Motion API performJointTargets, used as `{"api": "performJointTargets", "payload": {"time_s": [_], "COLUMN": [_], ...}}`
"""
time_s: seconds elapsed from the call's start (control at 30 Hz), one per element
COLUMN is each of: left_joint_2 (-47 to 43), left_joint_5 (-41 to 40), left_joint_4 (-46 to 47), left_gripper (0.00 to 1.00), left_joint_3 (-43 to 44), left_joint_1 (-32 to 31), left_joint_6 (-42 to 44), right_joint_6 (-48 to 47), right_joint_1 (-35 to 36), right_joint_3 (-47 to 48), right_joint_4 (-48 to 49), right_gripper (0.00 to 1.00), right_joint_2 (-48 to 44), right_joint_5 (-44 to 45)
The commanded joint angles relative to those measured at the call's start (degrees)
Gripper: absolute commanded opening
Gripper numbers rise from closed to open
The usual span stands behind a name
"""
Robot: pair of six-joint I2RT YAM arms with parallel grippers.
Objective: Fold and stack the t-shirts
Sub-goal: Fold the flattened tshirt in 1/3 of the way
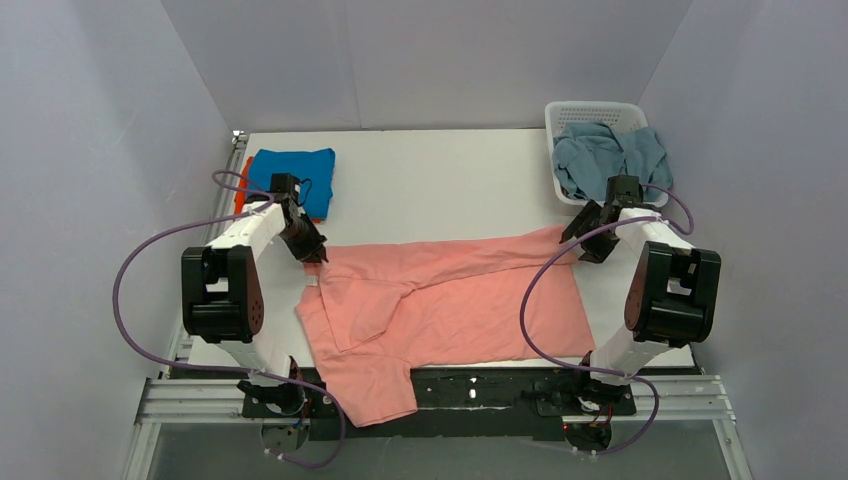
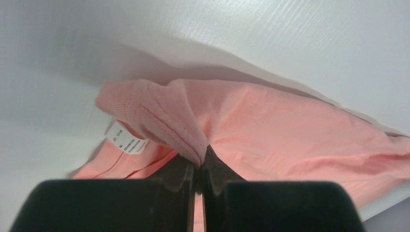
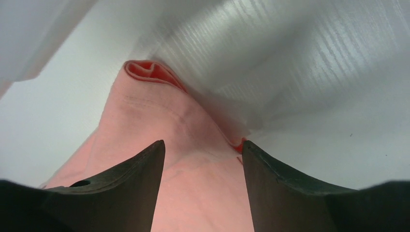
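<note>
The salmon-pink t-shirt (image 1: 450, 305) lies spread across the table's near half, one part hanging over the front edge. My left gripper (image 1: 313, 252) is shut on a fold of the shirt's far-left edge (image 2: 179, 133), near its white label (image 2: 124, 140). My right gripper (image 1: 582, 243) is open over the shirt's far-right corner (image 3: 159, 108), with the fabric lying between its fingers (image 3: 140, 169). The bright blue t-shirt (image 1: 296, 176) lies folded at the far left on the orange one (image 1: 240, 195), of which only an edge shows. The dusty grey-blue t-shirt (image 1: 608, 157) is heaped in the basket.
The white perforated basket (image 1: 590, 112) stands at the table's far right corner, close behind my right arm. Purple cables loop out from both arms. Grey walls close in the table on three sides.
</note>
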Motion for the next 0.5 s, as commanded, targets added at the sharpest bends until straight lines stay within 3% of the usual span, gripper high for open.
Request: {"api": "performJointTargets", "payload": {"time_s": [0.0,0.13,0.3,0.47], "left_joint_2": [-2.0,-1.3,0.2,1.2], "left_joint_5": [-1.8,-1.5,-1.8,0.2], "left_joint_4": [-9.9,-10.0,-11.3,-11.1], "left_gripper": [0.0,0.0,0.0,0.0], "left_joint_3": [2.1,2.6,3.6,4.1], "left_joint_1": [0.0,-0.1,-0.1,2.5], "left_joint_6": [-0.3,-0.7,-1.6,-2.6], "right_joint_6": [1.3,2.1,2.9,3.0], "right_joint_1": [-0.2,-0.2,-0.2,-0.2], "right_joint_3": [-0.7,0.3,0.6,1.3], "right_joint_4": [-2.0,-1.9,-1.1,-3.3], "right_gripper": [0.67,0.65,0.51,0.2], "right_joint_2": [0.0,2.6,3.8,2.8], "right_joint_5": [3.8,2.9,2.2,3.2]}}
